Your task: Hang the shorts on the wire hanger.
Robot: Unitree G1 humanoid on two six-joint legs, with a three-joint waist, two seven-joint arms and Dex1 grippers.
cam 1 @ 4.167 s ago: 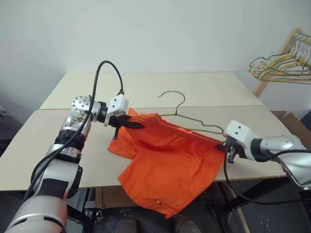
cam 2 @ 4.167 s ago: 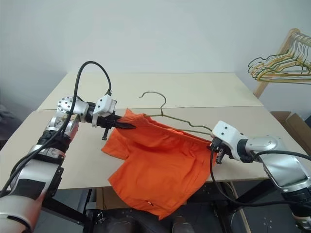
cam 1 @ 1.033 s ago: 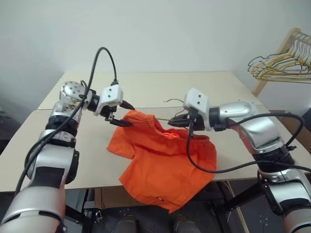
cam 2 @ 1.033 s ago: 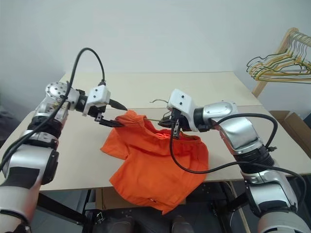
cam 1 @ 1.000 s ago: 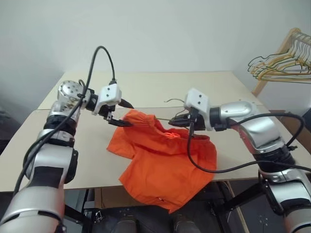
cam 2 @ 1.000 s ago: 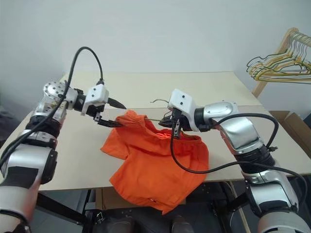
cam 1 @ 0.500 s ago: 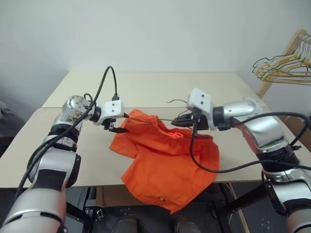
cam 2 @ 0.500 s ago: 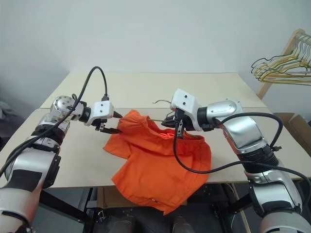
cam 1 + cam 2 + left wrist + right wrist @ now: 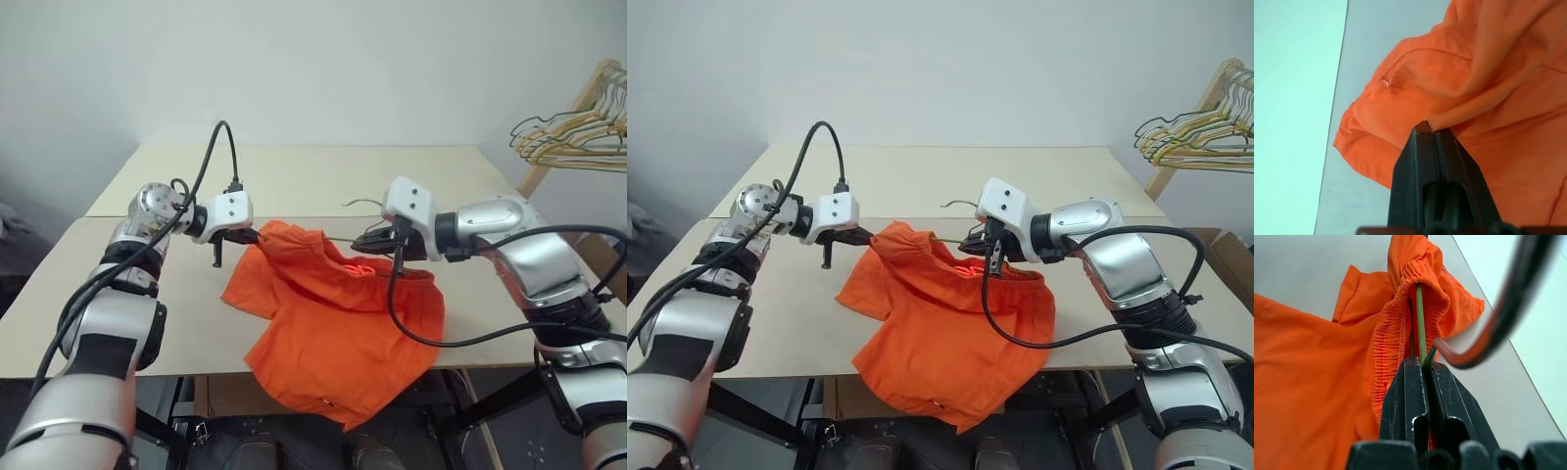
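Wire hanger (image 9: 1420,318) mostly hidden inside shorts (image 9: 338,323) — right gripper (image 9: 1424,363) pinching it, left gripper (image 9: 1433,131) pinching fabric.

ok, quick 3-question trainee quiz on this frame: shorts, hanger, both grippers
1. True or false: the left gripper has its jaws shut on the bright orange fabric shorts.
2. What does the right gripper clamp? A) the thin wire hanger B) a black cable C) nothing
3. Fill in: the wire runs into the shorts' gathered elastic ____.

Key: 1 true; 2 A; 3 waistband.
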